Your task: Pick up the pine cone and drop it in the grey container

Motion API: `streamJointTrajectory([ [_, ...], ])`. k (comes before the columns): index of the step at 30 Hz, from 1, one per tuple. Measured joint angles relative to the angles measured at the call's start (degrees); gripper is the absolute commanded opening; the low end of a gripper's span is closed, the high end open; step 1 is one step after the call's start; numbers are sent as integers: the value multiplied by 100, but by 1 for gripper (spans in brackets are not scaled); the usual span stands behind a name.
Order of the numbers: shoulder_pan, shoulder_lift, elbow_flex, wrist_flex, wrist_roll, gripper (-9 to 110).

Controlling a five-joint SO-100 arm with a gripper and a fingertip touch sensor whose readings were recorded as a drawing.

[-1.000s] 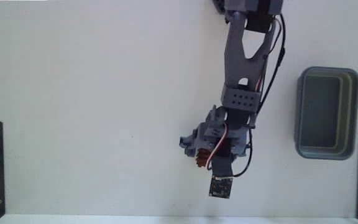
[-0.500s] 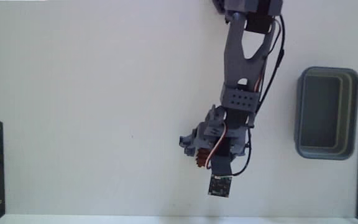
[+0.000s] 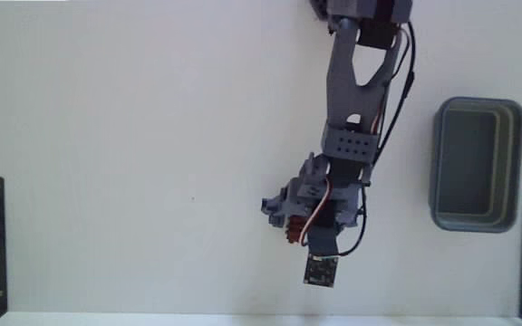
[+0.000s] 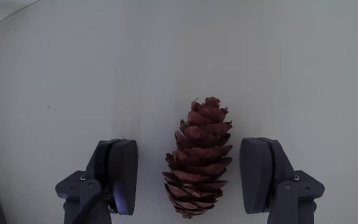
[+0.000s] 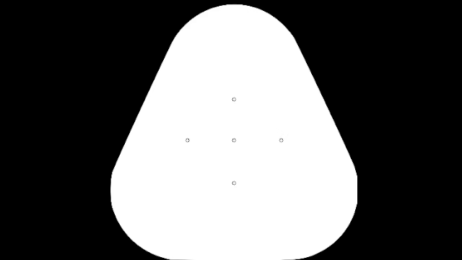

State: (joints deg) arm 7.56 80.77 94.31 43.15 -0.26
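In the wrist view the gripper [image 4: 194,177] stood open, its two dark grey fingers [image 4: 124,174] planted either side of the pine cone [image 4: 199,158], with a strip of bare table showing between the cone and each pad, so neither finger touched it. The cone lay lengthwise on the white table [image 4: 179,62], its narrow tip pointing away from the camera; its broad end ran down to the bottom edge of the picture, and the fingers' lower parts were cut off there as well. In the fixed view, which looked down from above, the arm [image 3: 356,100] reached from the top edge toward the lower middle, and its wrist and camera board covered the gripper [image 3: 290,231] almost wholly, so the jaws could not be made out there. Only a small reddish scrap of the pine cone [image 3: 291,229] peeked out at the left of the wrist. The grey container [image 3: 517,154] sat well apart at the right side, upright, its darker inside in shadow.
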Motion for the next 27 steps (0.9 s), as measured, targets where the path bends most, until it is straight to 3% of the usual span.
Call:
streamJointTrajectory([
  [27,0,0,0,0,0,97],
])
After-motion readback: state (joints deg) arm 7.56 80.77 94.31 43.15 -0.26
